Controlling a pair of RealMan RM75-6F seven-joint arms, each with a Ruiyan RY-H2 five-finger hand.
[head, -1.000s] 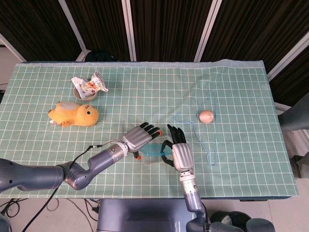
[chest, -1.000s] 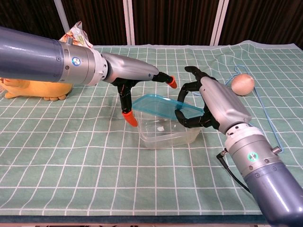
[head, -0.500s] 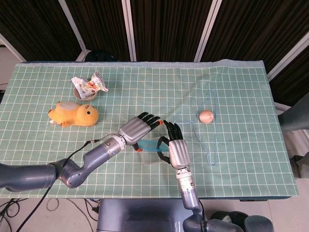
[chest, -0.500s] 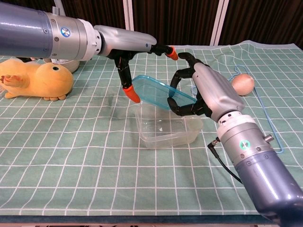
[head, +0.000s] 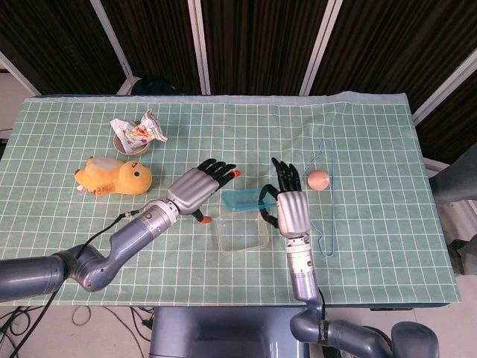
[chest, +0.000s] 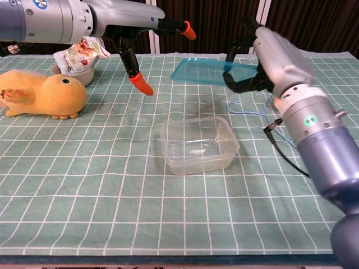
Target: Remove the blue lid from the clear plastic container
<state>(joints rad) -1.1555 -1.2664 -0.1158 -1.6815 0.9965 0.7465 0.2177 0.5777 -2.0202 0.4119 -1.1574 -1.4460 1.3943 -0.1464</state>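
The clear plastic container (chest: pixel 198 144) (head: pixel 241 233) sits lidless on the green checked cloth near the front middle. My right hand (chest: pixel 263 53) (head: pixel 289 203) holds the blue lid (chest: pixel 210 71) (head: pixel 243 200) by its right edge, lifted well above and behind the container, roughly level. My left hand (chest: pixel 132 33) (head: pixel 197 189) hovers to the left of the lid with its orange-tipped fingers spread, touching nothing.
A yellow duck toy (chest: pixel 39 97) (head: pixel 114 177) lies at the left. Behind it stands a bowl with a snack packet (chest: pixel 78 55) (head: pixel 136 133). A blue wire hanger (head: pixel 317 195) and a small peach-coloured ball (head: pixel 318 179) lie to the right.
My right hand has raised the blue lid up and away from the container. My left hand has moved up and left, away from the lid's left edge.
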